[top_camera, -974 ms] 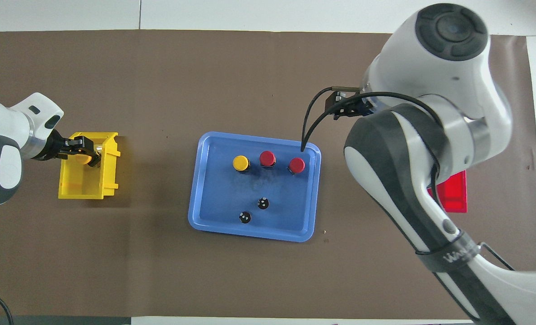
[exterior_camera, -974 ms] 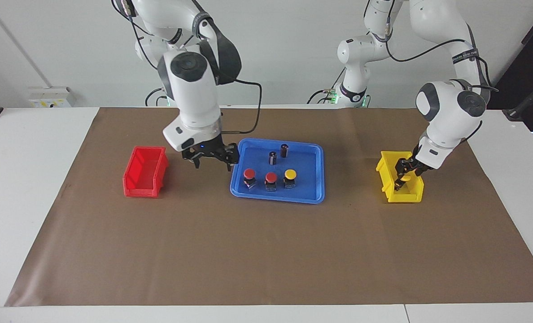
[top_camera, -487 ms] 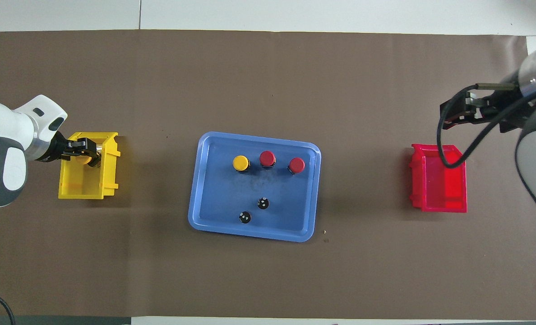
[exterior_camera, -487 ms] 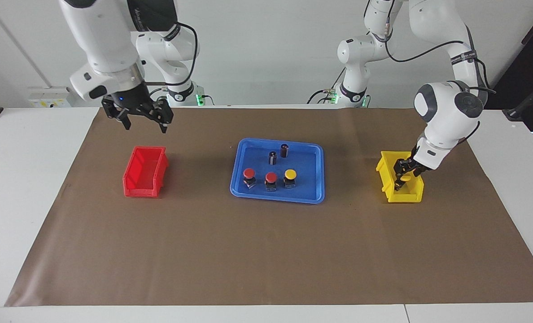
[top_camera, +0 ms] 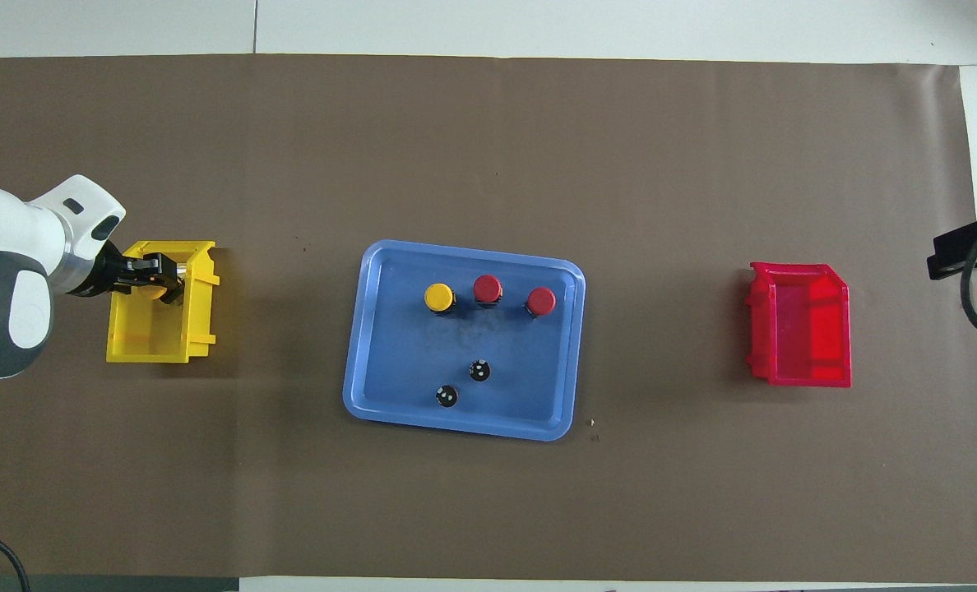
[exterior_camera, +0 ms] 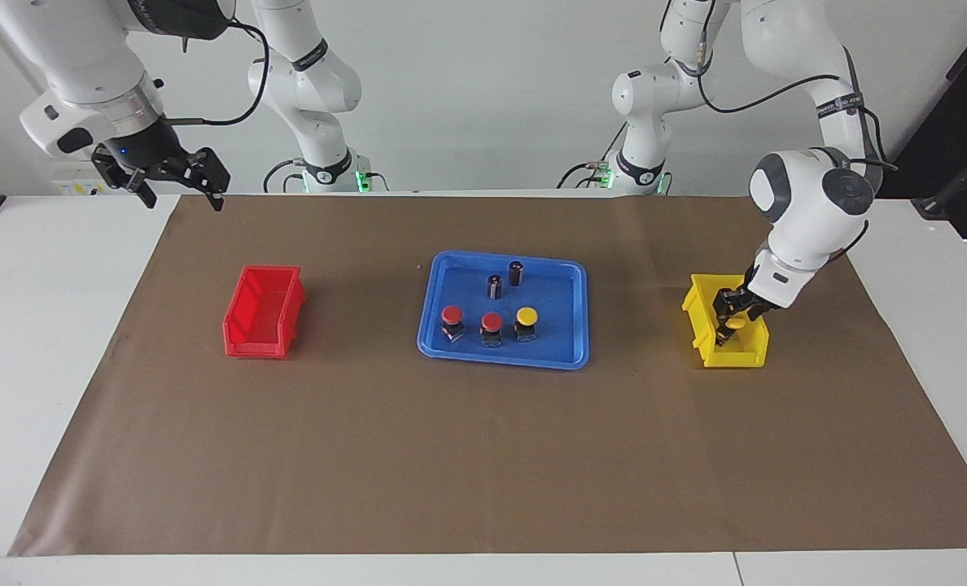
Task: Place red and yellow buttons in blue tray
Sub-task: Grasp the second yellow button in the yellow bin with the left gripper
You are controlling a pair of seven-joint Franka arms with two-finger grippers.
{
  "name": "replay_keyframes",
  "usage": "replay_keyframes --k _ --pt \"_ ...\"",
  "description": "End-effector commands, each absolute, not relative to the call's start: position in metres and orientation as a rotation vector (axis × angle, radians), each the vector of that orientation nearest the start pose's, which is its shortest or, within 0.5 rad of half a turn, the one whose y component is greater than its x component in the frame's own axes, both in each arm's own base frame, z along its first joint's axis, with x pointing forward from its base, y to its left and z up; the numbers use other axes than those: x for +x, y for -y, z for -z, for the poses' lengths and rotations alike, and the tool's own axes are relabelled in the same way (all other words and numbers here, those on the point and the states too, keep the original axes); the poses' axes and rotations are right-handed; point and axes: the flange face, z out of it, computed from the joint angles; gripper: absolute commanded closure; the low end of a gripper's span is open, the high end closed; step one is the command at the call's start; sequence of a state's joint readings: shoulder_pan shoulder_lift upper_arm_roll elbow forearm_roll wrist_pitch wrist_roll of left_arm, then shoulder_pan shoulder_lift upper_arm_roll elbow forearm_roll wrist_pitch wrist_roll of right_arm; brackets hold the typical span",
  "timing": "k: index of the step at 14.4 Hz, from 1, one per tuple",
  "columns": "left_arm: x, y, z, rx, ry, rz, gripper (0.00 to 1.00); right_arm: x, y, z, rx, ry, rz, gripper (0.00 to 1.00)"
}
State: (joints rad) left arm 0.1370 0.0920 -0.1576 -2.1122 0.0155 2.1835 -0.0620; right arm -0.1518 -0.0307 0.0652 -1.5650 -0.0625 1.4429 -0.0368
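Note:
The blue tray [exterior_camera: 583, 325] [top_camera: 358, 353] sits mid-table. In it stand two red buttons [exterior_camera: 452, 316] [exterior_camera: 492, 322] and one yellow button [exterior_camera: 527, 316] in a row; in the overhead view the yellow one [top_camera: 439, 297] is beside the red ones [top_camera: 488, 289] [top_camera: 541, 301]. My left gripper [exterior_camera: 728, 322] [top_camera: 155, 282] reaches into the yellow bin [exterior_camera: 705, 342] [top_camera: 159, 349] and is part open around the second yellow button [exterior_camera: 737, 323] [top_camera: 152, 289]. My right gripper [exterior_camera: 178, 195] is open and empty, raised over the table's corner at the right arm's end.
Two dark capless cylinders [exterior_camera: 495, 286] [exterior_camera: 516, 273] stand in the tray, nearer to the robots than the buttons. The red bin [exterior_camera: 262, 313] [top_camera: 805, 329] stands toward the right arm's end. Brown paper [exterior_camera: 483, 456] covers the table.
My right arm has swung away from beside the tray, up and back to the table's corner near its base. My left gripper has stayed in the yellow bin.

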Motion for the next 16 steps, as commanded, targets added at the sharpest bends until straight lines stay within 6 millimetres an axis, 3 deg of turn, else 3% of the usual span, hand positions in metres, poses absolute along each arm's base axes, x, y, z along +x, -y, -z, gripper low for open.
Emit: replay_keyframes --k 1,3,4,6,8,10,12,13,16 --pt "0.554 0.009 -0.365 -3.139 0.059 -0.008 0.34 0.514 0.06 -0.624 -3.186 -0.08 -0.149 0.0" --pt "0.554 0.01 -0.365 -3.138 0.055 -0.005 0.41 0.508 0.065 -0.618 -3.179 -0.102 -0.188 0.0" --pt "0.554 0.011 -0.365 -3.139 0.054 -0.01 0.56 0.509 0.065 -0.621 -3.183 -0.102 -0.166 0.0" --pt "0.554 0.011 -0.365 -3.138 0.053 -0.017 0.73 0.511 0.064 -0.623 -3.183 -0.109 -0.146 0.0" --pt "0.558 0.01 -0.374 -3.138 0.046 -0.015 0.74 0.514 0.071 -0.619 -3.18 -0.125 -0.156 0.0" --pt "0.575 0.019 -0.431 -3.134 0.02 -0.081 0.73 0.513 0.072 -0.617 -3.179 -0.123 -0.168 0.0" --pt "0.577 0.054 -0.487 -3.126 -0.057 -0.117 0.71 0.513 0.072 -0.617 -3.179 -0.118 -0.171 0.0" --pt "0.573 0.066 -0.502 -3.119 -0.091 -0.092 0.71 0.513 0.069 -0.617 -3.179 -0.111 -0.173 0.0" --pt "0.568 0.086 -0.522 -3.126 -0.133 -0.055 0.72 0.515 0.059 -0.617 -3.182 -0.089 -0.168 0.0"
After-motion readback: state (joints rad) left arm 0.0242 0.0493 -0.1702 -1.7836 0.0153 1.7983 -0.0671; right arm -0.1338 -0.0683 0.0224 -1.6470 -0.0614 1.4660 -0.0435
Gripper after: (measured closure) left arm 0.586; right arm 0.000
